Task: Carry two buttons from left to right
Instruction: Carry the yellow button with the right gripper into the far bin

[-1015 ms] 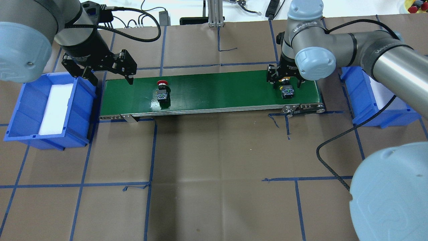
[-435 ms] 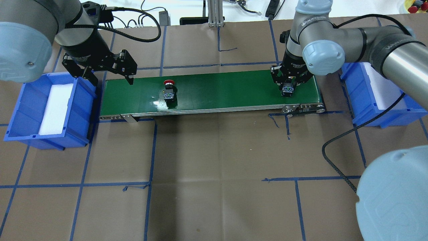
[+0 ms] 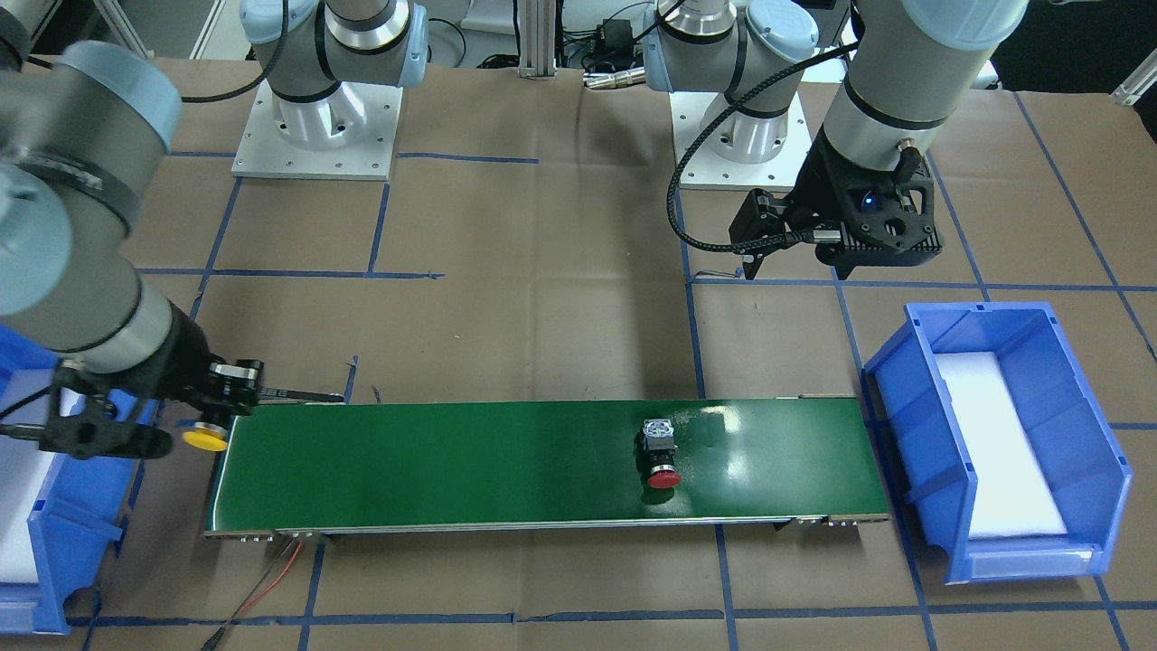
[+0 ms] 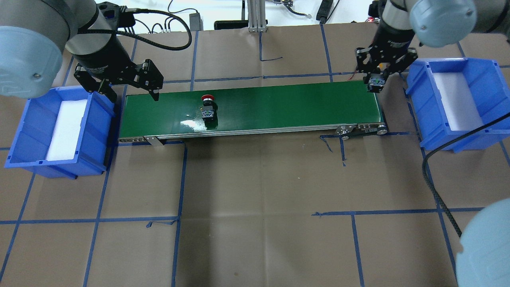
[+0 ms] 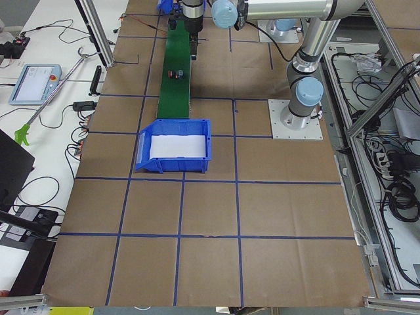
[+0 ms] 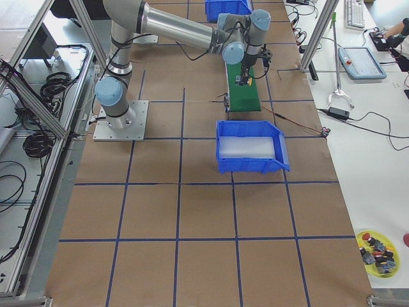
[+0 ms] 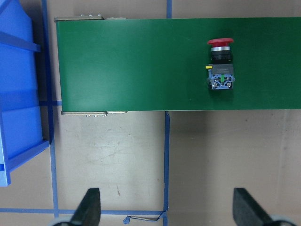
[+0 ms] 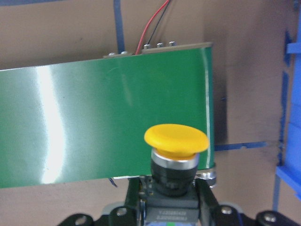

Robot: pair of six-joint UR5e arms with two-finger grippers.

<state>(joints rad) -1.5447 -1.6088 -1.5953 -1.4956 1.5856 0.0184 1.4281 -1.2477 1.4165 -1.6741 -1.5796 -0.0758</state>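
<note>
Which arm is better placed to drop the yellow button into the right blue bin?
Right: the right claw grips the yellow button beside that blue bin; the left claw hangs open at the belt's other end.

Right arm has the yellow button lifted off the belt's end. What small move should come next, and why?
Probably carry it sideways until it hangs over the blue bin. The right gripper is shut on the yellow button, clear of the green belt, but short of the bin's near wall and not above its white pad. The red button waits on the belt.
</note>
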